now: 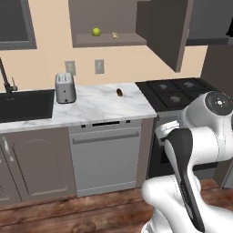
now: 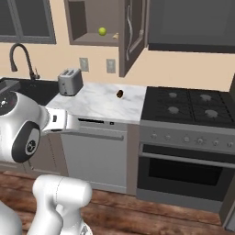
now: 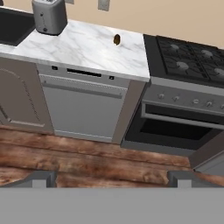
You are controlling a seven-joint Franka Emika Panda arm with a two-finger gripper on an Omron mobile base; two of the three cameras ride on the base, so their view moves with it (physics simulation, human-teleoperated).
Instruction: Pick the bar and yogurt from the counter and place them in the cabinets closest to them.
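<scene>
The bar [image 1: 115,35] is a small dark brown piece lying on the white marble counter. A tan piece shows at the right end of the open wall cabinet's shelf, by the door edge, beside a green ball. The yogurt is out of view. The white marble counter [image 1: 98,107] carries a toaster [image 1: 65,88] and the bar. My gripper [image 3: 113,179] is open, its fingertips [image 3: 41,178] far apart with nothing between them, well back from the counter [image 3: 87,48] and above the wooden floor.
A black sink [image 1: 25,104] with a faucet lies left of the counter. A gas stove [image 1: 179,91] with an oven [image 2: 188,170] stands to the right. A dishwasher [image 1: 107,159] sits under the counter. The cabinet door [image 1: 166,32] hangs open over the stove's left edge.
</scene>
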